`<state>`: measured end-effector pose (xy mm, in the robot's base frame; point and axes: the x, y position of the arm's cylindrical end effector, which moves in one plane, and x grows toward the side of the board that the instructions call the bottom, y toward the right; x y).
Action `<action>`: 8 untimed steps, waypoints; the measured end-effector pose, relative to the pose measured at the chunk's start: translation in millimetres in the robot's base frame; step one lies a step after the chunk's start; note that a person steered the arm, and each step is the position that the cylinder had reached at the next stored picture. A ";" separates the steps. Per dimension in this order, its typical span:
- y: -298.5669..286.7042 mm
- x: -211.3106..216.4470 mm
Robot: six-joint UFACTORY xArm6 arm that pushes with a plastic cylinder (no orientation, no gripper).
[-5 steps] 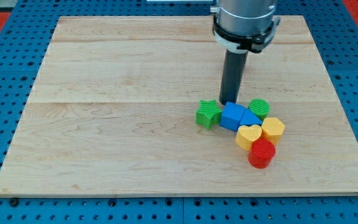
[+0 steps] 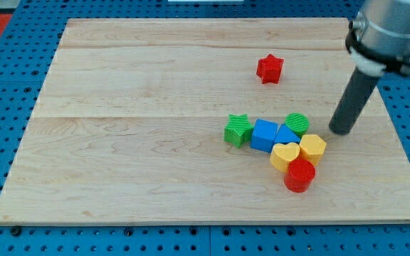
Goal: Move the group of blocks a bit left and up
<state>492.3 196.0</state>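
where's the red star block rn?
The red star block sits alone in the view's upper right-centre, well above the cluster, nearest the blue cube; my tip is off to its lower right.

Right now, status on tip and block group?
My tip at the view's right of the group, just off the yellow hexagon. Group untouched, tight cluster. Red star sits apart, up top.

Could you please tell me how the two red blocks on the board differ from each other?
The red star has a pointed outline; the red cylinder is round. The red star sits alone toward the view's top, while the red cylinder touches the yellow heart at the cluster's bottom. My tip is nearer the red cylinder. Both share one red colour.
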 end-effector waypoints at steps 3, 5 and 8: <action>-65.9 37.7; -48.9 75.7; -56.2 124.5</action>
<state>616.7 139.8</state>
